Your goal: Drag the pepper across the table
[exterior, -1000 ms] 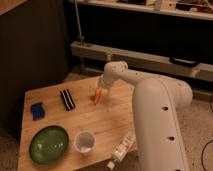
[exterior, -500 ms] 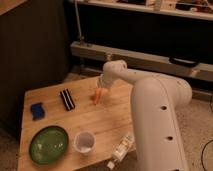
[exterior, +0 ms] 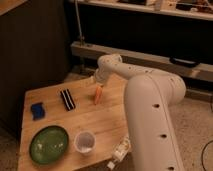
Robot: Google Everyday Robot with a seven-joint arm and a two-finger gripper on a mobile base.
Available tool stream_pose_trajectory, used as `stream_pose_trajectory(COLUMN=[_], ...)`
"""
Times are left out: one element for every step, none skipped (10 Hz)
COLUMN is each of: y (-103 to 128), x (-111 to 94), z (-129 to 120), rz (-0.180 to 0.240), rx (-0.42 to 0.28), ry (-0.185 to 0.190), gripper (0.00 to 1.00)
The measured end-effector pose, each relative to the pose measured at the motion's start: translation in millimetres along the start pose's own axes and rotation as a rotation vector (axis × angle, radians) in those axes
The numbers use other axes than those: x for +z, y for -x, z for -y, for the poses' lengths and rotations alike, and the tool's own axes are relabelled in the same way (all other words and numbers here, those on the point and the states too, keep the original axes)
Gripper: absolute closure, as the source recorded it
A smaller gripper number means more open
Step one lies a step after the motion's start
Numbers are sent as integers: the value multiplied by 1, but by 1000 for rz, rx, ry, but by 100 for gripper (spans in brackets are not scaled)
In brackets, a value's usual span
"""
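Observation:
The pepper, small, slim and orange-red, lies on the light wooden table near its far edge, right of centre. My gripper is at the end of the white arm, directly above the pepper's upper end and close to it. The arm reaches in from the lower right and covers the table's right side.
A green plate sits at the front left. A clear cup stands beside it. A clear plastic bottle lies at the front edge. A blue object and a black striped bar lie at the left.

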Motion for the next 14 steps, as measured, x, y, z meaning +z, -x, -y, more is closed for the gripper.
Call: stream_pose_trajectory(y=[-2, -4, -6, -6, -6, -7, -7, -8, -8, -10, -9, -10, -10, -10], x=[8, 20, 33, 38, 42, 48, 51, 53, 55, 56, 54, 52, 47, 42], z=[2, 4, 3, 3, 2, 0, 1, 2, 4, 6, 8, 11, 11, 13], rz=[-12, -25, -40, -46, -52, -59, -64, -67, -69, -70, -67, -60, -49, -33], rx=[2, 2, -3, -10, -14, -15, -12, -8, -1, 6, 15, 27, 37, 53], ry=[4, 5, -1, -9, -22, -34, -41, -46, -50, -51, -50, -47, -40, -30], gripper=[25, 25, 25, 25, 25, 27, 34, 42, 54, 63, 68, 69, 69, 69])
